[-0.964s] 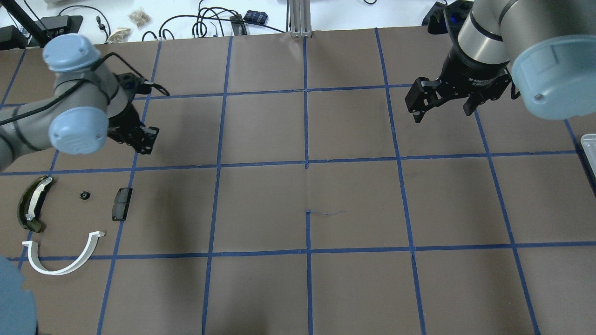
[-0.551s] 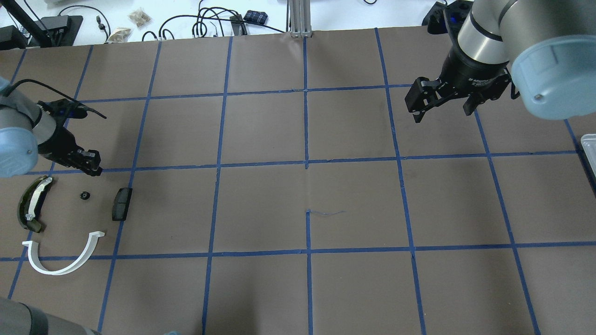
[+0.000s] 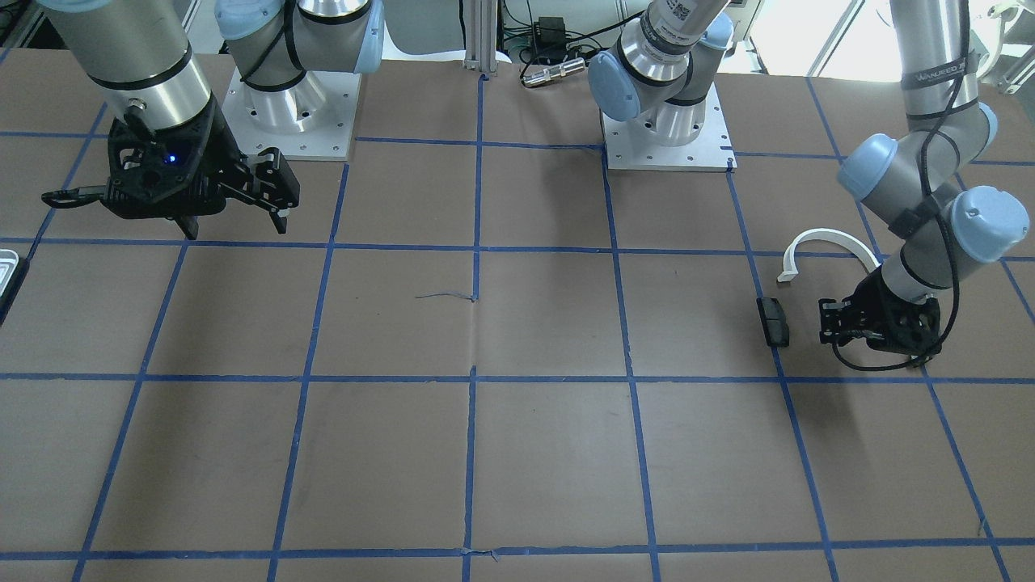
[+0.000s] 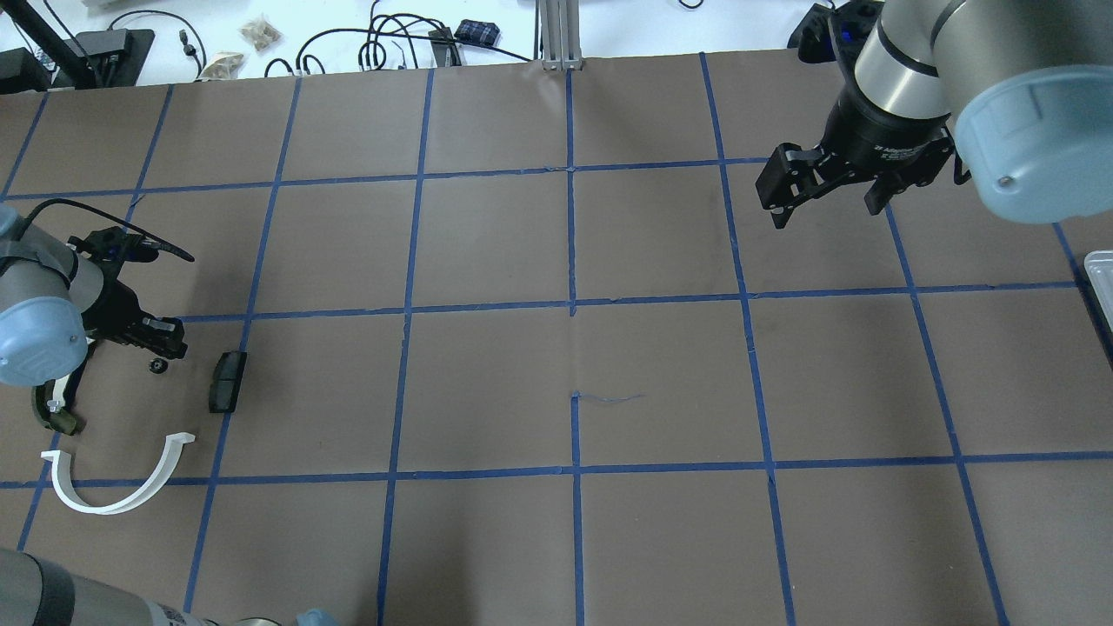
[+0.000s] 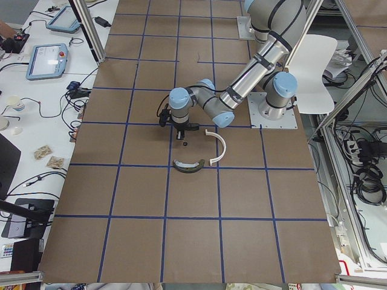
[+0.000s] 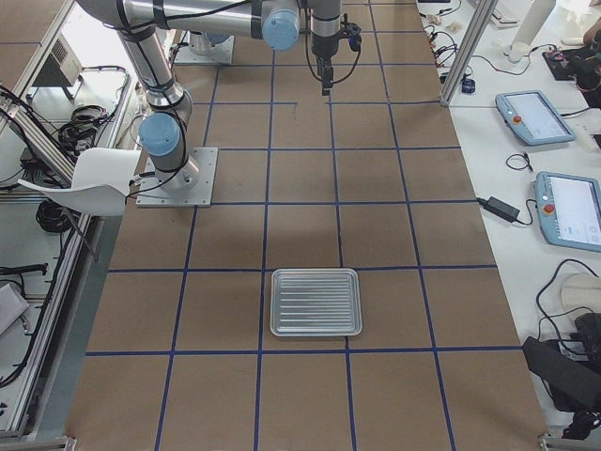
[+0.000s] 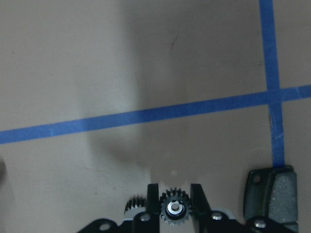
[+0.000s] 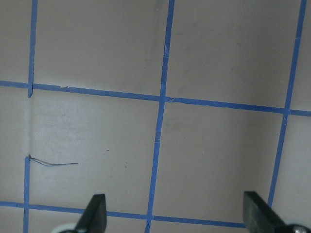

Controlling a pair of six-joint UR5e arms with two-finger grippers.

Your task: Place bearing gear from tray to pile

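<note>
My left gripper (image 7: pixel 175 195) is shut on a small black bearing gear (image 7: pixel 173 209) with a silver hub, low over the pile at the table's left end (image 4: pixel 165 339). A second small black gear (image 4: pixel 157 366) lies on the table just beside it (image 7: pixel 134 203). The pile holds a black block (image 4: pixel 227 381), a white half-ring (image 4: pixel 117 491) and an olive curved piece (image 4: pixel 54 416), partly hidden by my left arm. The ridged silver tray (image 6: pixel 315 303) lies far off at the right end and looks empty. My right gripper (image 4: pixel 824 209) is open and empty above the table.
Brown table with blue tape grid. Cables and small boxes lie beyond the far edge (image 4: pixel 391 39). The arm bases (image 3: pixel 667 121) stand at the robot's side. The tray shows only as a sliver at the overhead view's right edge (image 4: pixel 1103 276).
My left arm has swung left and toward the robot, carrying its gripper down to the loose gear in the pile. The right arm has not moved.
</note>
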